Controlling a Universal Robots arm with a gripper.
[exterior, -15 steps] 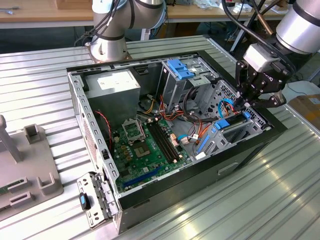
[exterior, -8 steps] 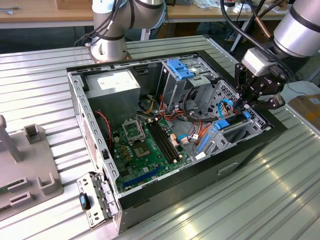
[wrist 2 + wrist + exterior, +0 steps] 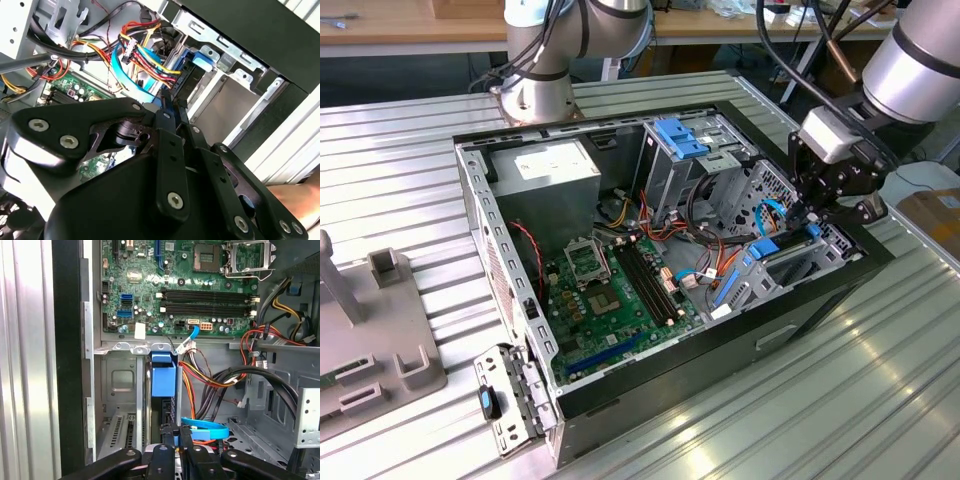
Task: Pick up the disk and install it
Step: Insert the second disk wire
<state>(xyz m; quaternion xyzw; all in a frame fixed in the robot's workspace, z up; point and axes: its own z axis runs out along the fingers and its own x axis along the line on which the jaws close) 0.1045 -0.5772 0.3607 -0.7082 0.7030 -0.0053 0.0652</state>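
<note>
No text is legible: the white label on the grey power-supply box (image 3: 548, 163) and the motherboard's (image 3: 165, 285) markings are unreadable.

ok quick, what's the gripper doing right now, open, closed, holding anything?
Gripper: closed on the disk, gripping the edge of its blue carrier, which stands on edge in the drive bay of the computer case.

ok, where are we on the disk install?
Done: pickup looks finished, since the disk stands edge-on inside the drive bay of the open case. In hand: the claw is closed on the disk's near edge, down in that bay. Left: the claw has not yet let go, and I cannot tell whether the disk is fully seated.
</note>
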